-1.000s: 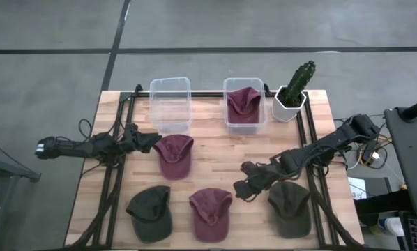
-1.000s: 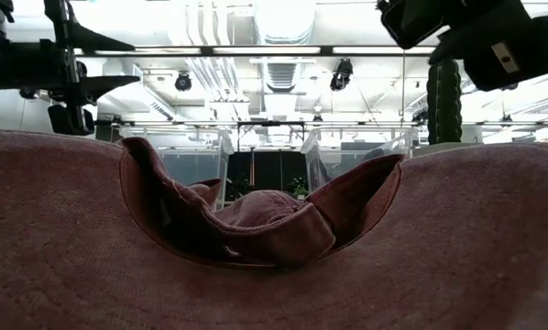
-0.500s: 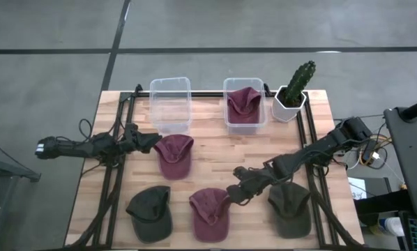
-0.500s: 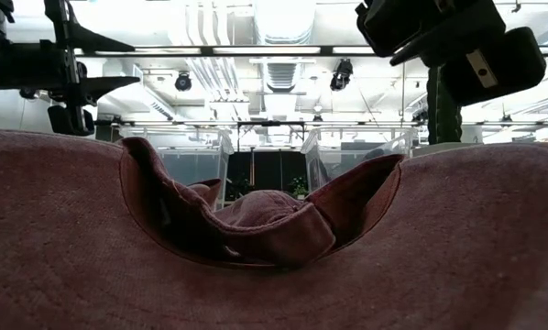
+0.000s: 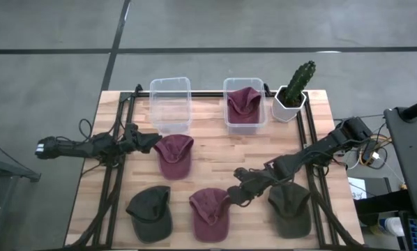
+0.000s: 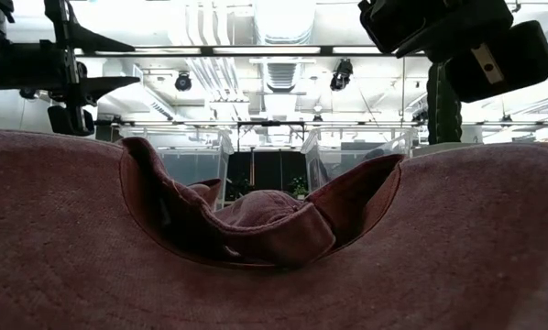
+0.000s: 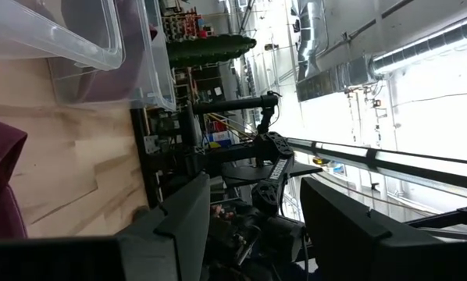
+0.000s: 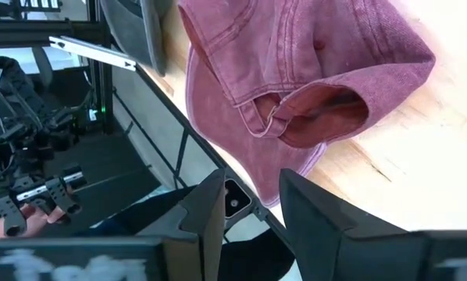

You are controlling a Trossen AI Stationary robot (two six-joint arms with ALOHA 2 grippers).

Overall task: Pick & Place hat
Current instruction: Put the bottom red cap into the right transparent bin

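Observation:
Several caps lie on the wooden table: a maroon one (image 5: 173, 155) mid-table, a maroon one (image 5: 210, 213) at the near edge, also in the right wrist view (image 8: 311, 70) and filling the low view (image 6: 274, 238), and two dark green ones (image 5: 150, 211) (image 5: 290, 207). Another maroon cap (image 5: 245, 104) sits in the right clear bin. My right gripper (image 5: 235, 196) (image 8: 253, 207) hovers partly open just right of the near maroon cap. My left gripper (image 5: 150, 141) (image 7: 257, 226) waits open beside the mid-table maroon cap's left side.
An empty clear bin (image 5: 170, 104) stands at the far edge, left of the bin holding a cap. A potted cactus (image 5: 294, 90) is at the far right corner. Black rails run along both sides of the table. Bare wood shows in the table's middle (image 5: 215, 160).
My right gripper has moved toward the table's near left, closing in on the near maroon cap's right side, and has stayed partly open. The caps have not moved.

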